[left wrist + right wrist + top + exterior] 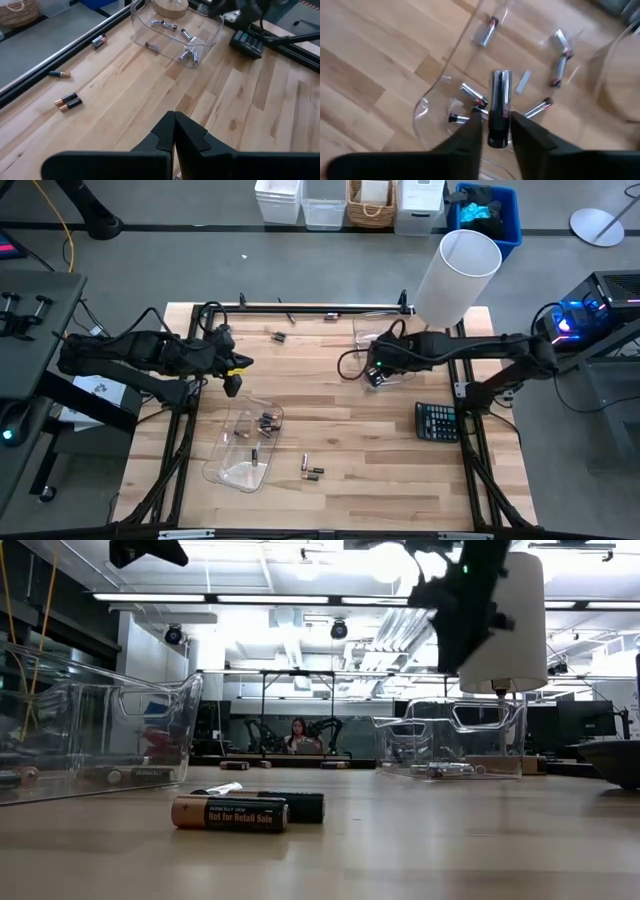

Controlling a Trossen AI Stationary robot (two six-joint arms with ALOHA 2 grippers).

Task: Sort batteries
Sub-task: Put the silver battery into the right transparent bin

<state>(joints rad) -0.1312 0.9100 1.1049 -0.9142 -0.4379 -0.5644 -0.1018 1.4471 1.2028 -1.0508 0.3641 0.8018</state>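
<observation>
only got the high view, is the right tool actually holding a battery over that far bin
observer: yes, the right tool grips a silvery battery over the clear bin, which has other silvery ones inside.
operator: left tool carrying anything
observer: no, the left tool is shut and empty, fingers pressed together above the table.
operator: those two loose ones near the front
observer: the nearer, a copper-ended battery, reads "Not for Retail Sale".

Silvery batteries [482, 34] lie scattered flat in far clear bin; dark copper-ended batteries [265, 421] in near bin, strays on tabletop.
</observation>
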